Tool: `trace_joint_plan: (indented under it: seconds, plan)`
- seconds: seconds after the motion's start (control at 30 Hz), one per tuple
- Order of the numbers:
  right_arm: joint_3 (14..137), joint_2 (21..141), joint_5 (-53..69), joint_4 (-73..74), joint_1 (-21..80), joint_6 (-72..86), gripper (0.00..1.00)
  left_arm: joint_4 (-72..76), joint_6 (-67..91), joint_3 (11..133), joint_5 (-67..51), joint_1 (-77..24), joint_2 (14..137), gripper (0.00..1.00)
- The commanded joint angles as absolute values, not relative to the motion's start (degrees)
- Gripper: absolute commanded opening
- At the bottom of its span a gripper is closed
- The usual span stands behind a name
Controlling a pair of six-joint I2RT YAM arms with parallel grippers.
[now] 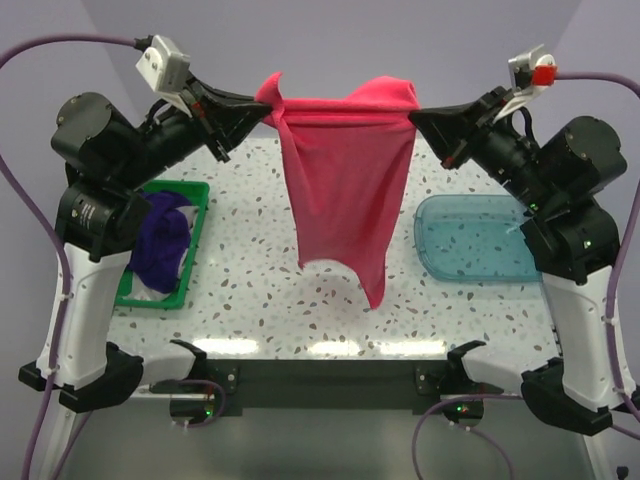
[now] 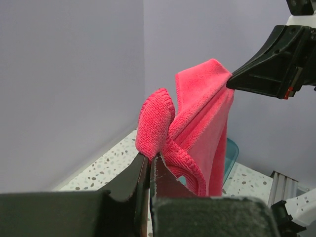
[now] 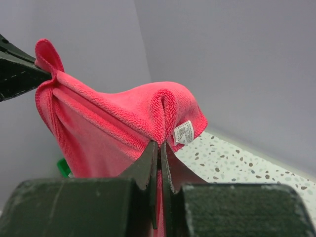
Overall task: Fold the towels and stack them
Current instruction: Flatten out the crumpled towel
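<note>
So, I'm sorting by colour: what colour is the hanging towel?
Hot pink; towel shows best in top view.

The pink towel [image 1: 345,170] is soft cloth with a fuzzy, finely ribbed pile and a stitched hem. A small white printed label [image 3: 183,132] is sewn at one corner. At the left of the frame the purple towel [image 1: 160,245] is matt cloth in a glossy green plastic bin [image 1: 199,225]. The tray [image 1: 470,240] at the right is smooth, translucent teal plastic. The tabletop [image 1: 250,270] is smooth, speckled and faintly shiny. The left claw [image 1: 264,112] and right claw [image 1: 413,114] look like matt black plastic.
</note>
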State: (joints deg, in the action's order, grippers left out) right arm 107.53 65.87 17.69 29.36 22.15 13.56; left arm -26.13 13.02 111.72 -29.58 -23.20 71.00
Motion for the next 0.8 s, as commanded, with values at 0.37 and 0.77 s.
trace_joint_plan:
  seconds: [0.37,0.77]
  plan:
    - [93.70,83.56,4.84,20.94,19.69,18.63,0.00,-20.34,11.25,95.82,-5.89,-16.71,89.81,0.00]
    - [100.55,107.32,-2.98,23.46,22.23,15.57,0.65,-15.47,15.37,100.28,-6.24,-9.75,115.58,0.64]
